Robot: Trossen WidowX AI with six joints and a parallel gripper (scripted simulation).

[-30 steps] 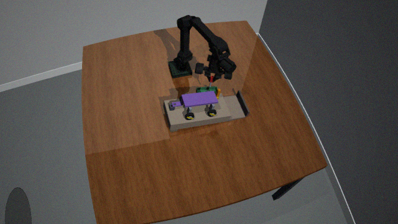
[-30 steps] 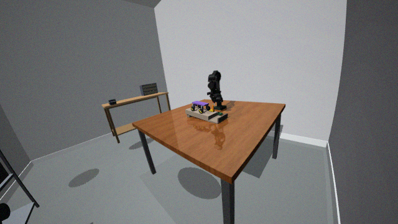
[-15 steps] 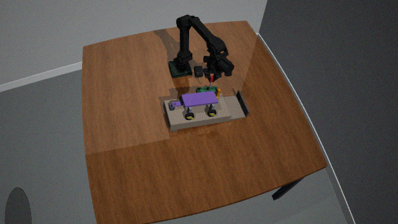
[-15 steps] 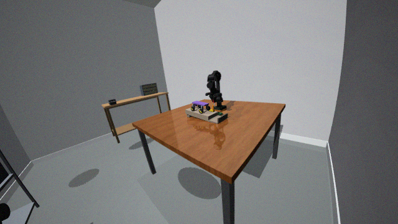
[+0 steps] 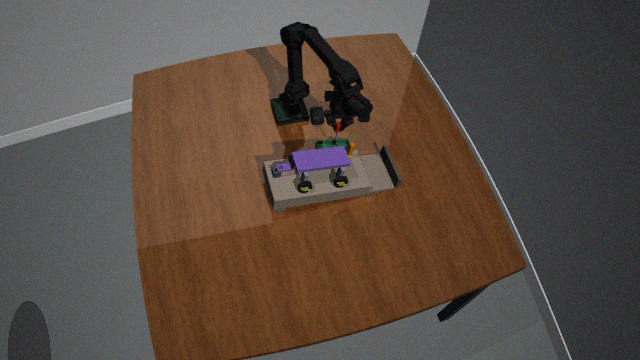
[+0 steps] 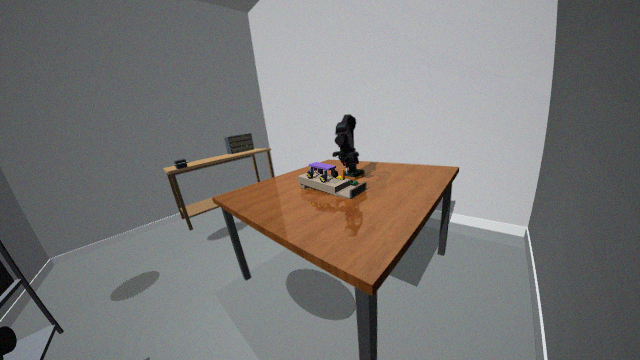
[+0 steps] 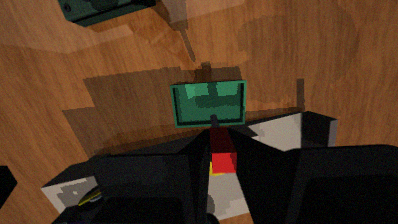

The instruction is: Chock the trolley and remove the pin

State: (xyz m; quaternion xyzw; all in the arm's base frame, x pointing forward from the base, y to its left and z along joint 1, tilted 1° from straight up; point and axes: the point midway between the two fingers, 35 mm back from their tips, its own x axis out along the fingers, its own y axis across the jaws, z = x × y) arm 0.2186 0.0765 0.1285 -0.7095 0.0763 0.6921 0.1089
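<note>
My gripper (image 5: 339,123) (image 7: 217,133) is shut on the stop pin (image 5: 338,122) (image 7: 223,162), gripping its red head with the shaft pointing down. It hangs above the green tray (image 5: 326,144) (image 7: 174,106), which lies on the table just behind the ramp (image 5: 320,198) (image 7: 278,132). The purple-decked trolley (image 5: 320,159) (image 6: 322,165) stands on the ramp on its yellow-hubbed wheels. The chock's orange handle (image 5: 351,147) shows at the trolley's far right corner; whether it touches a wheel is hidden. The tongue at the trolley's uphill end (image 5: 283,168) lies over the empty pin post.
A dark end wall (image 5: 390,165) closes the ramp's low right end. The arm's base (image 5: 289,113) (image 7: 97,10) stands behind the tray. The wooden table (image 5: 200,150) carries everything. A side table (image 6: 215,161) stands by the far wall.
</note>
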